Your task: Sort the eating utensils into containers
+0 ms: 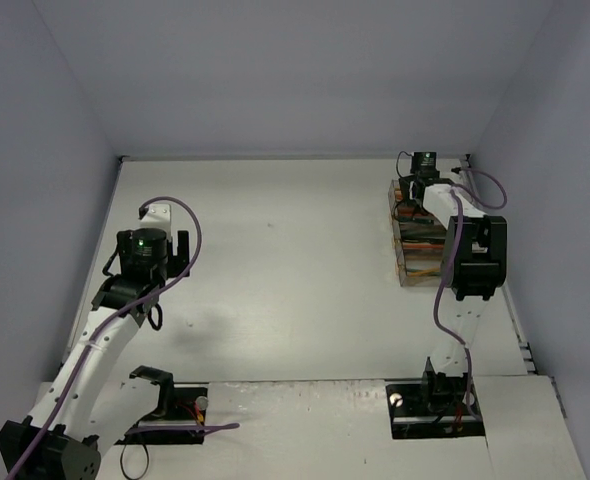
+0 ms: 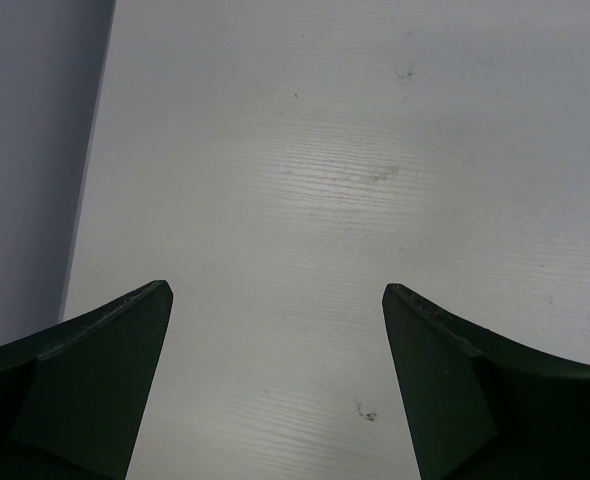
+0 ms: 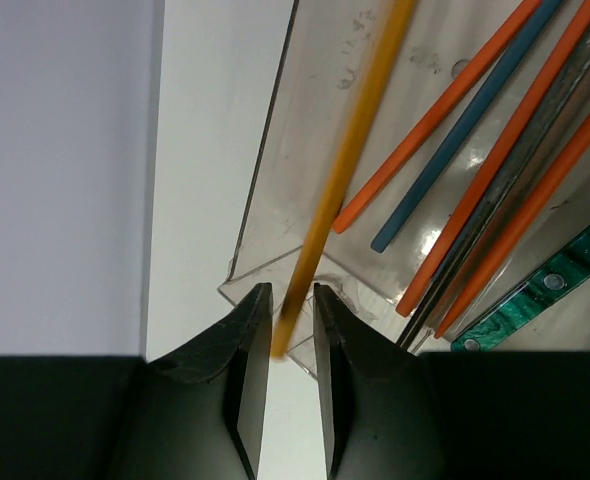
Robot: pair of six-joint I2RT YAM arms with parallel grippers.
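Right pincer (image 3: 293,295): jaws barely parted, with the yellow chopstick (image 3: 347,150) in the gap. The stick is blurred, so I can't tell whether the pads bite it or it's loose.

The stick runs along the outermost compartment of the containers (image 3: 265,180), beside their outer wall. Its pincer end hangs past the containers' near corner.

Risk: if it's released here, that end catches the corner rim, and the stick pivots and slides out onto the tabletop (image 2: 325,150). It could also land crossed over the orange chopsticks (image 3: 445,100) and the blue chopstick (image 3: 475,120) lying in what looks like the same compartment.

The teal utensil (image 3: 550,285) is one compartment further in. The back wall (image 3: 55,170) is close beside the containers, so there's little room to shift outward.

Left pincer (image 2: 277,295): well apart from the containers, wide open, holding nothing, not in the way.
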